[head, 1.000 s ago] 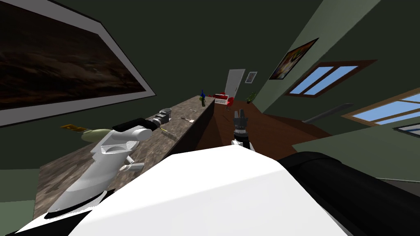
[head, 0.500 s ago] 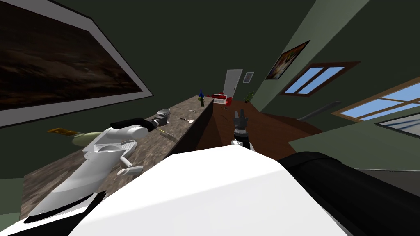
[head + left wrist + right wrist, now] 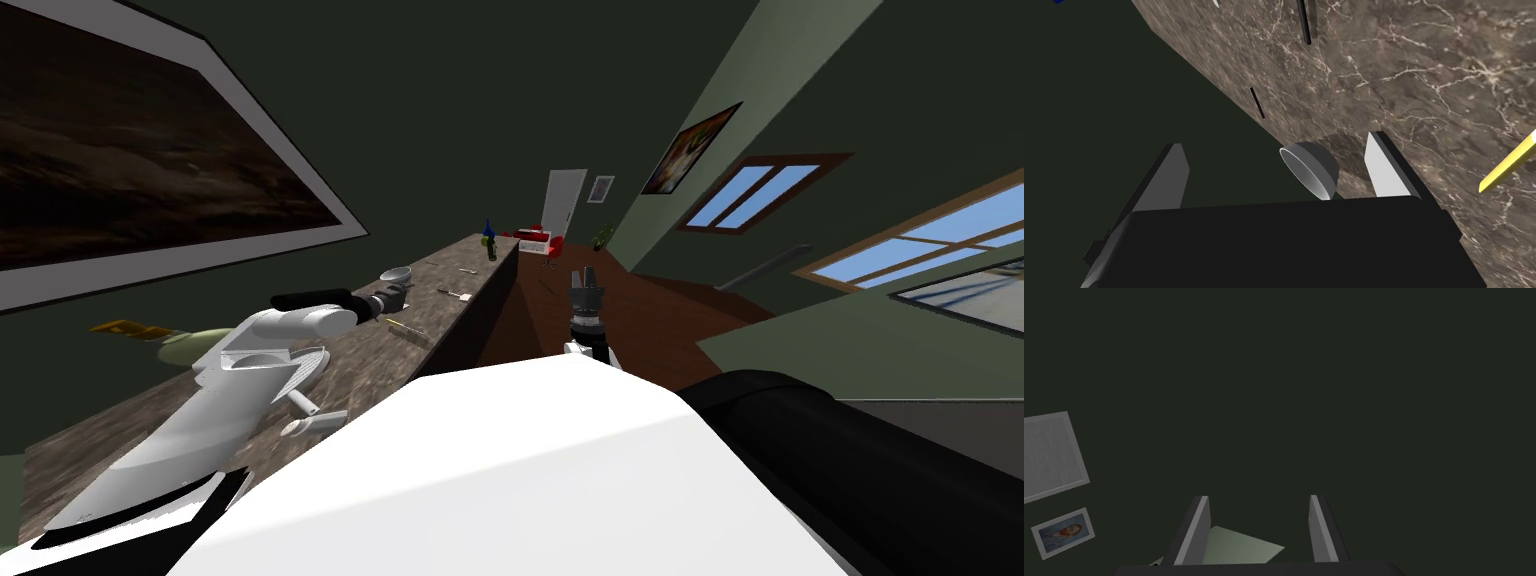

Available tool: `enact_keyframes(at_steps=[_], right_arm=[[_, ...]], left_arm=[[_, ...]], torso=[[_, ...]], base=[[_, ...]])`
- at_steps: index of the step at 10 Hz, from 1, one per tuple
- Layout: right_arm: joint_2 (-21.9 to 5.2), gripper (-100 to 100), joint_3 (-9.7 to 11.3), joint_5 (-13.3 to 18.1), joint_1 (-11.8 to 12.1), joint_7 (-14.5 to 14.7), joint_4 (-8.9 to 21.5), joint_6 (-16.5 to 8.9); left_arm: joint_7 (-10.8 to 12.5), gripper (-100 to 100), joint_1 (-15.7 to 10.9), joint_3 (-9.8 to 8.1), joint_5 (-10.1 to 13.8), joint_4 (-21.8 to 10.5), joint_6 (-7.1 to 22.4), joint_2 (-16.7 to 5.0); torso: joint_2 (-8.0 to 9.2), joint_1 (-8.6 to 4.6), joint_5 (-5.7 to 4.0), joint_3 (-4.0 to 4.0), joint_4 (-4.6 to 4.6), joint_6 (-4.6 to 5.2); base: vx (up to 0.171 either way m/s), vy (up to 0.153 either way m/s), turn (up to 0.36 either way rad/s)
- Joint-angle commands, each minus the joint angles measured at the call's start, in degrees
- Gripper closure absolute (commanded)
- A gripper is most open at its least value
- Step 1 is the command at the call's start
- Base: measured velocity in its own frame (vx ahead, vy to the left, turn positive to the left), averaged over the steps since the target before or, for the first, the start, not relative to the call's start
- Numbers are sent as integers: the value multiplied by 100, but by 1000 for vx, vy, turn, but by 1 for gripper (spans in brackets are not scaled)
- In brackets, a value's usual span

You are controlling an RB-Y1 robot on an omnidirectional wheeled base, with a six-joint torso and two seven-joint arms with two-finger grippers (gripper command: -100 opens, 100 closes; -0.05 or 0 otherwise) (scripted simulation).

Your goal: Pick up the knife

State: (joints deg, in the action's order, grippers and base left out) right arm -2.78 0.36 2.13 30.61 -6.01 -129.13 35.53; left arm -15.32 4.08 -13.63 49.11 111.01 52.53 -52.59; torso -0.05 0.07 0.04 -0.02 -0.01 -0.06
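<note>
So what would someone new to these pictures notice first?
The long brown veined counter along the dark green wall, with the left gripper open and aimed at a small grey bowl at its wall-side edge. A yellow-handled utensil lies nearby on the counter, and the right gripper, open, is held up beside the counter.

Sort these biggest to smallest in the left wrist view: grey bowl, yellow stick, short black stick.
1. grey bowl
2. yellow stick, though the picture's edge cuts it off
3. short black stick, the thinnest
The yellow stick is nearest the camera, which helps it look big.
</note>
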Motion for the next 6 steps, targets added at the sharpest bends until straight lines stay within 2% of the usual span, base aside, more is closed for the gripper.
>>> enact_keyframes(at_steps=[1, 2, 3, 5, 6], right_arm=[[0, 0, 0, 0, 0, 0, 0, 0], [0, 0, 0, 0, 0, 0, 0, 0], [0, 0, 0, 0, 0, 0, 0, 0], [0, 0, 0, 0, 0, 0, 0, 0], [0, 0, 0, 0, 0, 0, 0, 0]], left_arm=[[-68, -100, -2, -2, 154, -199, 286, -113], [-68, -100, -2, -2, 154, -199, 446, -113], [-155, -100, 5, -2, 314, -409, 626, -214], [-155, -100, 5, -2, 314, -409, 826, -214], [-242, -100, 19, 4, 468, -621, 1056, -299]], torso=[[0, 0, 0, 0, 0, 0], [-3, 3, 0, -2, -1, 3], [-2, 4, 1, -1, -1, 0], [-4, 5, 1, -2, -1, 0], [-2, -1, 0, -1, -1, 0]], base=[[10, 24, -103], [8, 29, -74], [13, 35, -85], [10, 21, -27], [15, 26, -96]])
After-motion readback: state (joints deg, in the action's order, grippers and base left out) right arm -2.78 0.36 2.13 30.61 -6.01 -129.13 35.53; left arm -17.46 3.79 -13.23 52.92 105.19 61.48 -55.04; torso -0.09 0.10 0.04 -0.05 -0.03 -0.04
